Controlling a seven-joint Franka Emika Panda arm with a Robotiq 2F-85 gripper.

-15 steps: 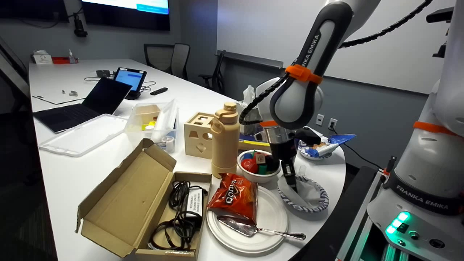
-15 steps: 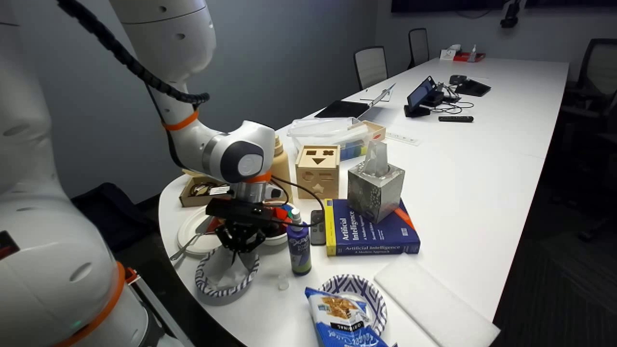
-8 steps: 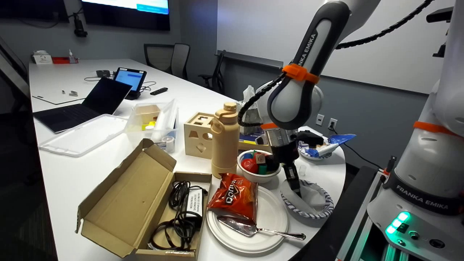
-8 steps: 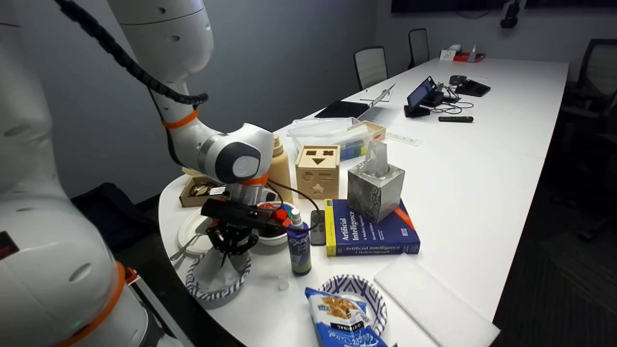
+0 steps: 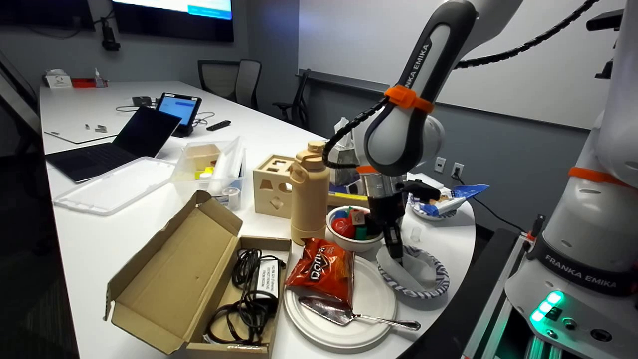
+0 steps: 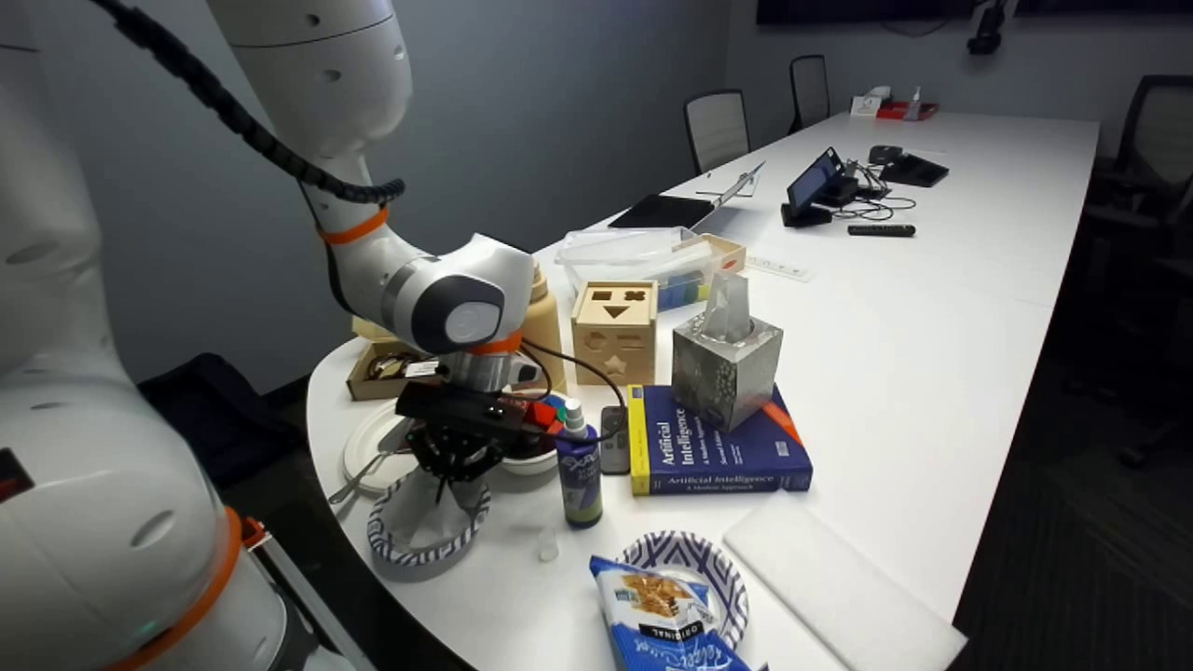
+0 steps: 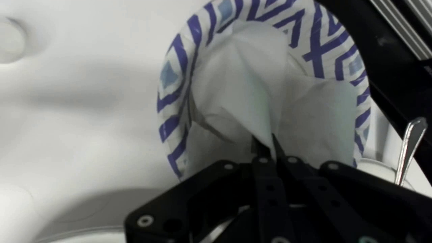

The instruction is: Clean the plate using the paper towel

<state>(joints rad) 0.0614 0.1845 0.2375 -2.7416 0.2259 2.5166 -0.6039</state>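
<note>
Apparently it is the wiping stage: the black claw (image 7: 268, 145) is clamped on the crumpled white paper towel (image 7: 241, 84), already inside the round blue-and-white paper plate (image 7: 172, 92) on the white counter (image 6: 895, 373). The towel hides much of the plate, so I cannot judge its cleanness; more rubbing probably remains. The wrist view shows the pinched fold; an exterior view adds a purple white-capped spray bottle (image 6: 580, 480).

The small round paper plate (image 7: 319, 50) has a fluted white rim banded with violet-blue zigzags and pale blue diamonds. It lies face up near the rounded edge of the white table (image 6: 559, 606). The crumpled white paper towel (image 7: 249, 89) covers most of its middle and part of the rim, one fold gathered to a pinched point.
</note>
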